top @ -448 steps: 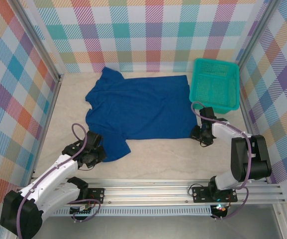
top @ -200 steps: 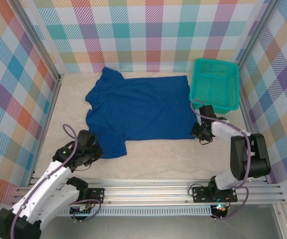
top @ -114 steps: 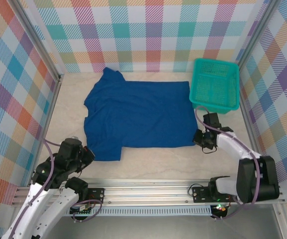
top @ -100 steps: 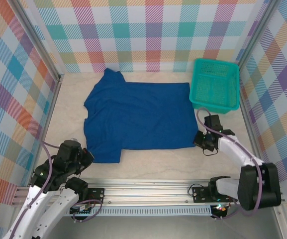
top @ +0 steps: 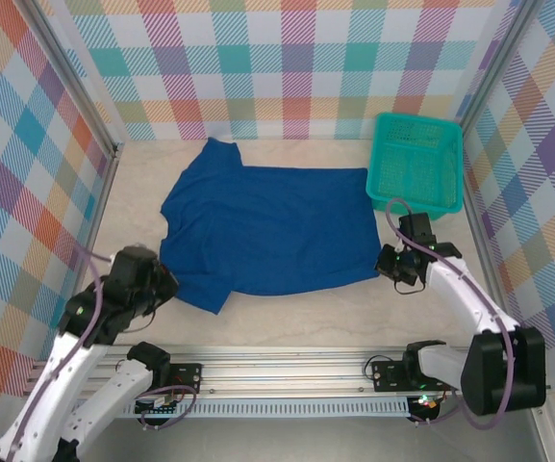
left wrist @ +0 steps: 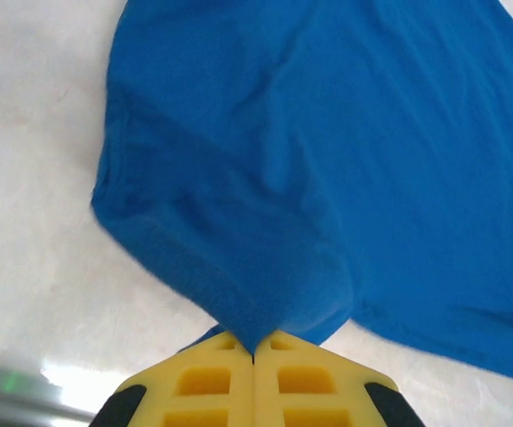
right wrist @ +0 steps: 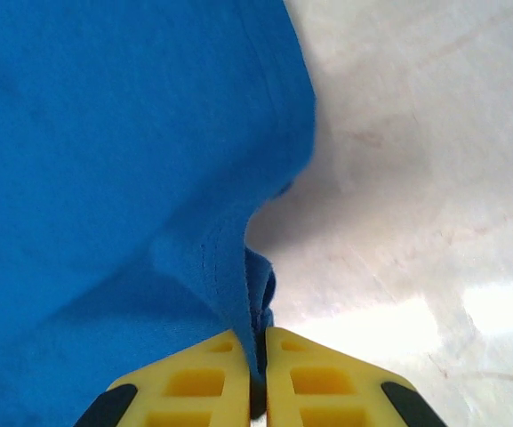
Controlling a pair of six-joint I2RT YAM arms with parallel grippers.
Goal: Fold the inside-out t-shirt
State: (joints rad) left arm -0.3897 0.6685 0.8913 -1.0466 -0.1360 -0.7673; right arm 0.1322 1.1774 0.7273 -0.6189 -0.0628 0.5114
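Both near corners pinched, ready for the first fold.
My left end effector [left wrist: 254, 342] is clenched on the near-left corner of the t-shirt [top: 267, 226], and my right end effector [right wrist: 258, 342] is clenched on its near-right hem corner. The shirt lies spread on the table [top: 306, 318] beside the basket [top: 416, 159]. I'd best raise both corners level, with the cloth taut between them, and lay them squarely on the far edge.

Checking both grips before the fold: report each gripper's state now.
Left gripper: shut on the blue t-shirt.
Right gripper: shut on the blue t-shirt.
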